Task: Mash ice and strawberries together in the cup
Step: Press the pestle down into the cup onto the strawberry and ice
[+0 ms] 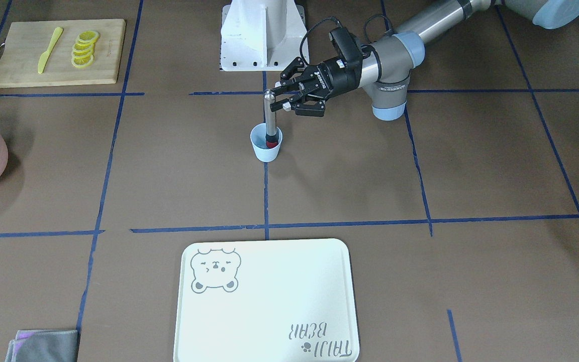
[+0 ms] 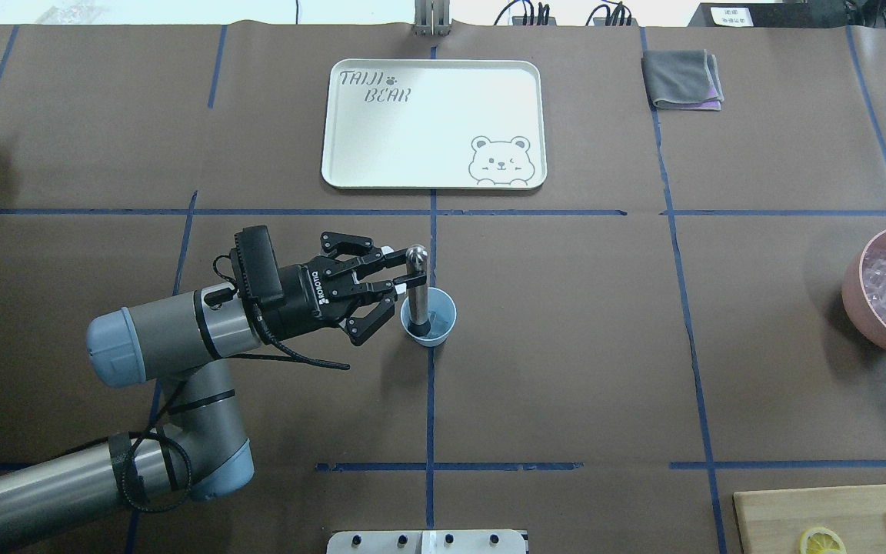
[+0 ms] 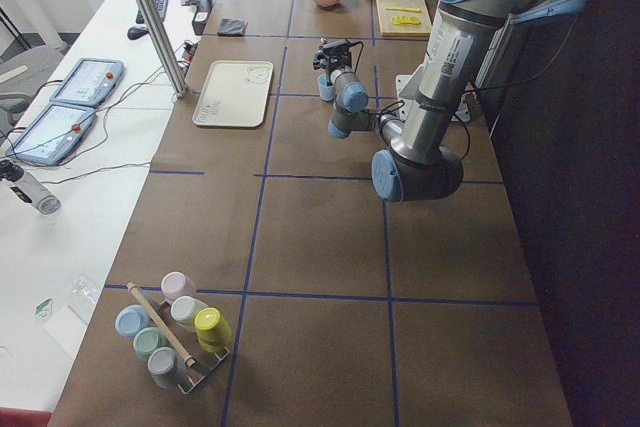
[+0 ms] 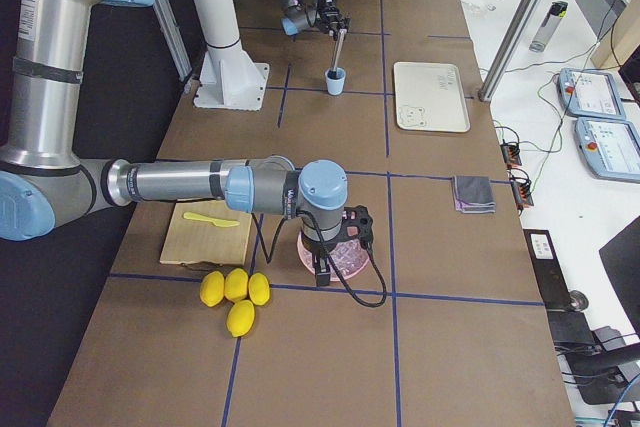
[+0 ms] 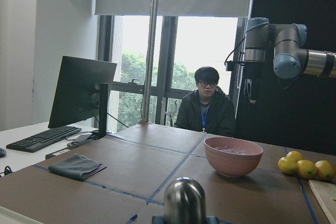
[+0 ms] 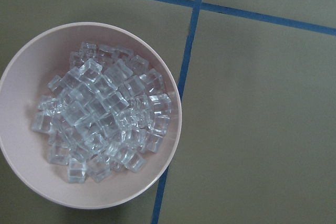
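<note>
Fingers [image 2: 370, 265] of the left hand [image 1: 277, 99] are clenched near the rounded top of a steel muddler rod [image 1: 271, 120], stood in the small pale blue plastic cup [image 1: 266, 151] at the middle of the bench [image 1: 350, 176]. Pressure is best driven straight down, so the cup is not tipped. A small red strawberry [image 1: 272, 144] is glimpsed under the tip; ice inside cannot be made out, and the right hand [image 4: 325, 257] is released.
</note>
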Robot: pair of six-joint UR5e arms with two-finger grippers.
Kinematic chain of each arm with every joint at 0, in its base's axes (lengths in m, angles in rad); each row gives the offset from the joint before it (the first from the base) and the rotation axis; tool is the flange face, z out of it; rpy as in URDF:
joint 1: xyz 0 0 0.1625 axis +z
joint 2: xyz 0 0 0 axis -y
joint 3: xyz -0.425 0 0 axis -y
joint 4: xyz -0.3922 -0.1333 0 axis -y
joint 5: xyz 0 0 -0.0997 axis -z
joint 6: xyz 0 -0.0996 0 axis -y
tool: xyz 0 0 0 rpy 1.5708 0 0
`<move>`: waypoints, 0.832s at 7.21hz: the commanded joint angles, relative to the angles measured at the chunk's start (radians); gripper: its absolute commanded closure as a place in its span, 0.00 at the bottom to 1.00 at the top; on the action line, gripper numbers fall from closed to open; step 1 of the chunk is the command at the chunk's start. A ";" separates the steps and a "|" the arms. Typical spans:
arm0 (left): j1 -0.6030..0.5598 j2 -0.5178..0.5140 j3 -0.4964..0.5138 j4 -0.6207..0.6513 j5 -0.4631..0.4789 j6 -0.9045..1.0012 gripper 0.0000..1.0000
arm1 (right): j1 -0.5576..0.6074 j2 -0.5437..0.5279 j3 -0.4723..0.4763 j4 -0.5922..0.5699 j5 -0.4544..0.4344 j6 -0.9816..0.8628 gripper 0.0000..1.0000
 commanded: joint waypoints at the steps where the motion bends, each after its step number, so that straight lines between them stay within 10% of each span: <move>1: 0.001 0.000 -0.001 0.001 0.000 0.000 1.00 | 0.000 0.002 -0.001 0.000 0.000 0.000 0.01; 6: -0.068 0.000 -0.066 0.022 -0.009 -0.020 1.00 | 0.000 0.003 0.001 0.000 0.000 0.002 0.01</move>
